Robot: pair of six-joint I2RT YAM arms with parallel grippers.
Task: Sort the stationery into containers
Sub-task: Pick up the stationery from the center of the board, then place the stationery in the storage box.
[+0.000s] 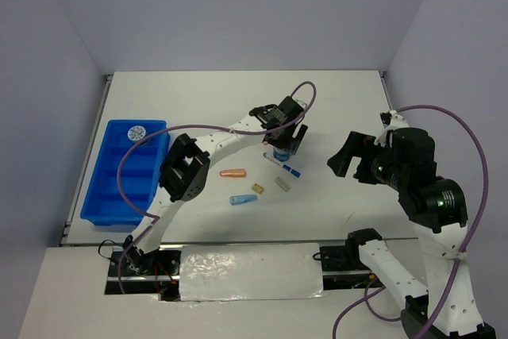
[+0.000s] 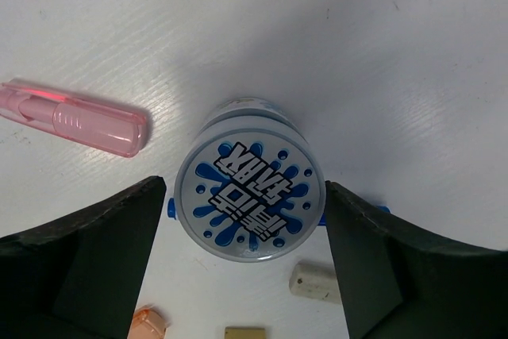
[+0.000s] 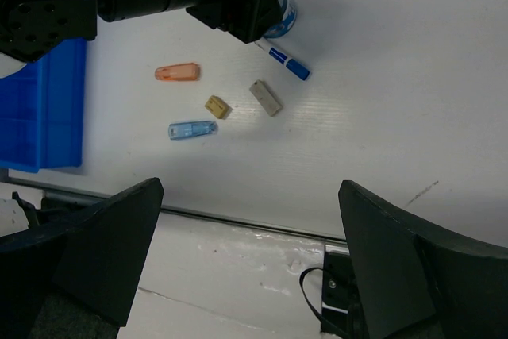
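A round blue-and-white tub (image 2: 249, 191) stands on the table (image 1: 341, 109) at mid-table, also seen from above (image 1: 281, 153). My left gripper (image 2: 248, 252) is open, its jaws on either side of the tub with small gaps; it also shows in the top view (image 1: 284, 142). The white pen (image 1: 283, 166) lies just in front of the tub. A pink stick (image 2: 75, 117) lies beside it. An orange stick (image 1: 233, 172), light-blue stick (image 1: 243, 199), tan block (image 1: 257, 188) and grey block (image 1: 282, 183) lie nearby. A second tub (image 1: 136, 132) sits in the blue tray (image 1: 119, 196). My right gripper (image 3: 250, 260) is open and empty.
The tray stands at the table's left edge. The right arm (image 1: 397, 164) hangs over the table's right side, its gripper (image 1: 345, 156) pointing left. The table's near edge and a metal rail (image 3: 238, 224) run below the right gripper. Walls close in the far and side edges.
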